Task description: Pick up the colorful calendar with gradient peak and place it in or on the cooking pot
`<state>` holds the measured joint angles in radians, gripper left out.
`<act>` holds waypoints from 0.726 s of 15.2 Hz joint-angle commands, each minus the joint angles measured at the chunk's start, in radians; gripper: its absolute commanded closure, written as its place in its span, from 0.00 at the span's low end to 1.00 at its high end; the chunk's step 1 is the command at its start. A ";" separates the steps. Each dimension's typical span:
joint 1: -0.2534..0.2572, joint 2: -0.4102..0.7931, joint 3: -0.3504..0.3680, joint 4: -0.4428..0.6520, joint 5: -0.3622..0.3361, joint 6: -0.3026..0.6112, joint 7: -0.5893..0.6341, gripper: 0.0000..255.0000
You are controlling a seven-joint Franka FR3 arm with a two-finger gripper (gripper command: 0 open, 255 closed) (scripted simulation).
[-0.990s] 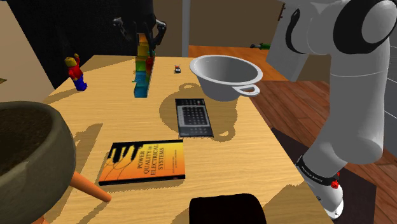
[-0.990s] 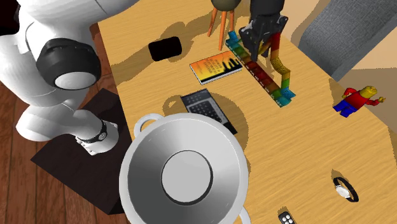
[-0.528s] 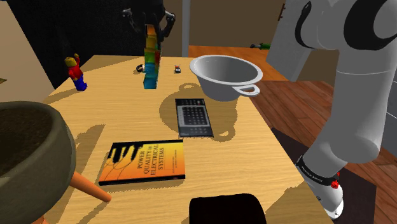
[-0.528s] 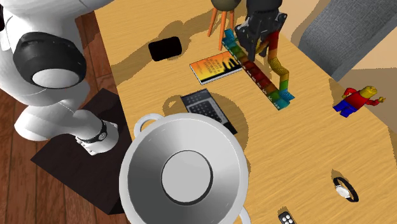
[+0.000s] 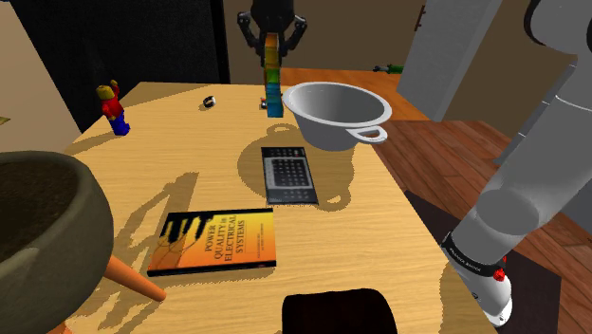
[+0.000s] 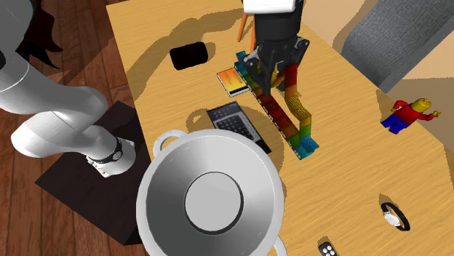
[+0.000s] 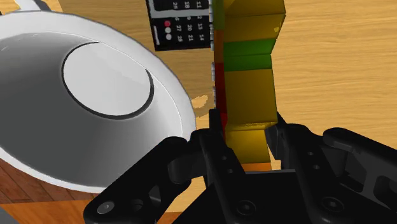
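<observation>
My gripper [image 5: 271, 40] is shut on the top of the rainbow-coloured calendar [image 5: 273, 83], a tall narrow stack of red, yellow, green and blue bands. The calendar hangs from the fingers just beside the grey cooking pot's [image 5: 337, 116] rim, on the shoulder view's left. In the second exterior view the gripper [image 6: 273, 64] holds the calendar [image 6: 289, 116] above the table, next to the pot [image 6: 211, 201]. The wrist view has both fingers [image 7: 214, 137] clasping the calendar [image 7: 249, 95], with the pot's flat bottom [image 7: 105, 86] close alongside.
A black calendar card lies in front of the pot and an orange book [image 5: 214, 241] nearer the stand. A toy figure [image 5: 114, 107], a wristwatch [image 5: 208, 102], a brown bowl on orange legs [image 5: 43, 237] and a black block [image 5: 337, 311] share the table.
The gripper has carried the calendar up off the table and toward the shoulder view's right, from near the toy figure to beside the pot. The wristwatch behind it has come into sight.
</observation>
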<state>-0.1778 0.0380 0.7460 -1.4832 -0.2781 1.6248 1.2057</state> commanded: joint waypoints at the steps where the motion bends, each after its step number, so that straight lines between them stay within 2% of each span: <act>1: -0.048 -0.080 -0.035 -0.084 0.064 0.044 -0.073 1.00; 6: -0.104 -0.231 -0.146 -0.234 0.171 0.105 -0.238 1.00; 11: -0.132 -0.333 -0.258 -0.345 0.227 0.144 -0.387 1.00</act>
<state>-0.3030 -0.2806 0.5087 -1.8174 -0.0587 1.7670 0.8504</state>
